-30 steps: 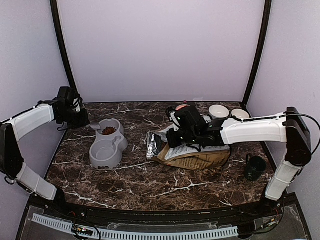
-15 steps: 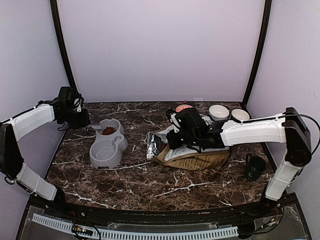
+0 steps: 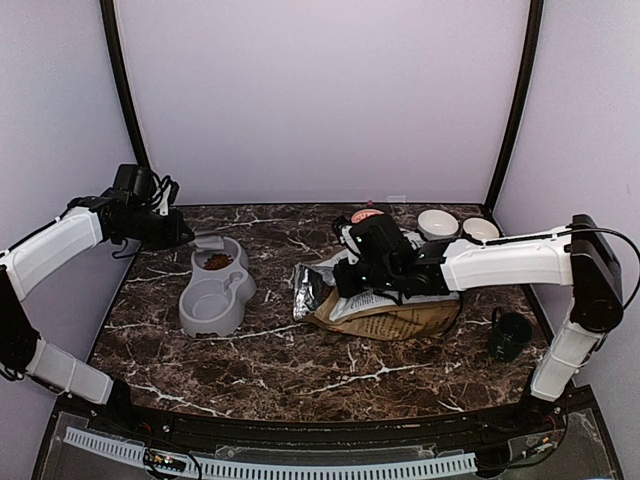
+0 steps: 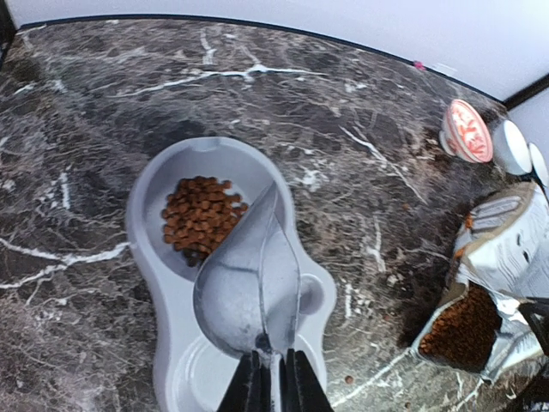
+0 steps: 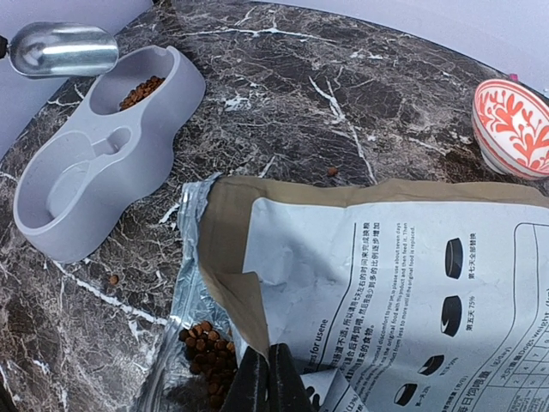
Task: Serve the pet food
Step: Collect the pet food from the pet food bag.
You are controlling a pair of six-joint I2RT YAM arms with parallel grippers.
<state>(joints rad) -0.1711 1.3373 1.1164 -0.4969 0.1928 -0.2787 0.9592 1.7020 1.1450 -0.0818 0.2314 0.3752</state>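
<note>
The marble table (image 3: 300,365) was bounded by walls at the back and sides, with dark posts at the two far corners. A broad band of bare marble ran along its near edge.

The dog-food bag (image 3: 400,318) lay flat right of centre, its open foil mouth facing left. A strip of bare marble separated that mouth from the grey double bowl (image 3: 187,312), which sat near the left table edge.

The right gripper (image 5: 268,371) rested on the bag's upper flap near the mouth, jaws closed together. Whether any bag material was pinched between them could not be determined.

The left gripper (image 4: 273,382) was clamped narrowly on the handle of the metal scoop (image 4: 249,287). The scoop was held above the double bowl, its open end toward the far compartment, and its inside showed only bare metal.

A black cup (image 3: 510,336) stood near the right edge. Two white bowls (image 3: 438,223) and a red-patterned dish (image 3: 367,216) lined the back edge.

The pet food (image 4: 200,221) formed a small heap in the far compartment. More kibble showed inside the bag mouth (image 5: 200,339). A few stray pellets (image 5: 112,279) lay on the marble.
</note>
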